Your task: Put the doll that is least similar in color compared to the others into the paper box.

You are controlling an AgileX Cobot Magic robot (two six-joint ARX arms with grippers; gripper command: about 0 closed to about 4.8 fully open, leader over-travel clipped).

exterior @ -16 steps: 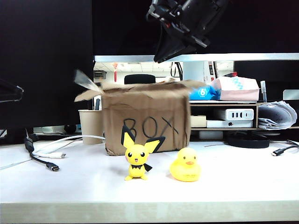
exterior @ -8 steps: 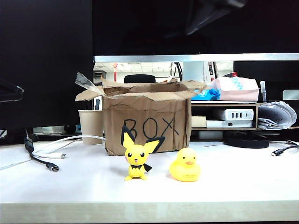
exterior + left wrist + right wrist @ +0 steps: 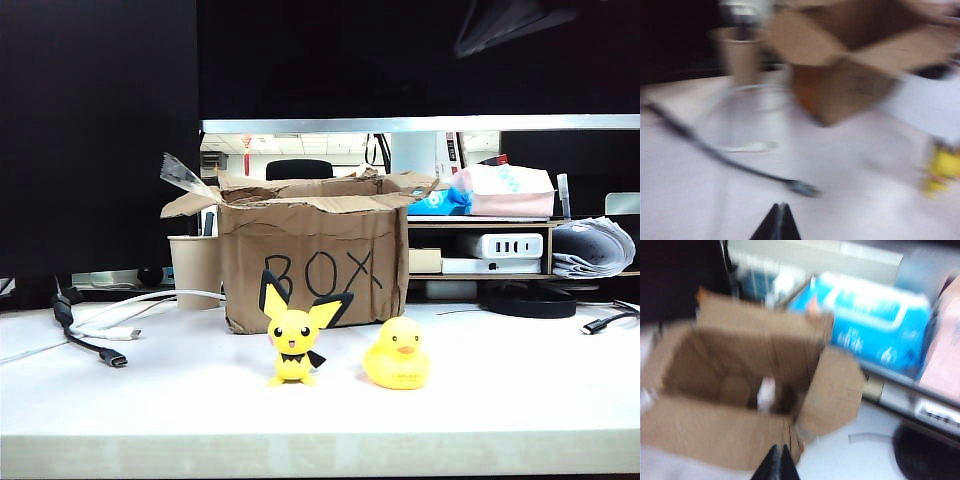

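Cluttered office shelving behind a pale white bench [image 3: 500, 400], dark above.

Below and ahead of the right jaws: large brown cardboard box with ragged flaps and "BOX" in marker [image 3: 735, 390], open mouth up. Down inside it, a small pale pink-white fuzzy doll [image 3: 766, 392], blurred, seemingly resting on the floor of the box. Right jaws pressed together, clamped on nothing, high above the box rim.

Left jaws also pinched together and empty, low over the bench, with a black cable [image 3: 730, 160] just ahead, the box farther ahead and a beige paper cup [image 3: 740, 55] beside it.

Near the box front, well below the right jaws: yellow black-eared mouse figure [image 3: 293, 345] and yellow rubber duck [image 3: 398, 355], both upright on the bench.

Judged: drop done, retreat in hand. To finish well: rise straight clear of the torn flaps before swinging aside; avoid brushing the flaps or nudging the box; confirm the doll fully inside, not caught on the rim.
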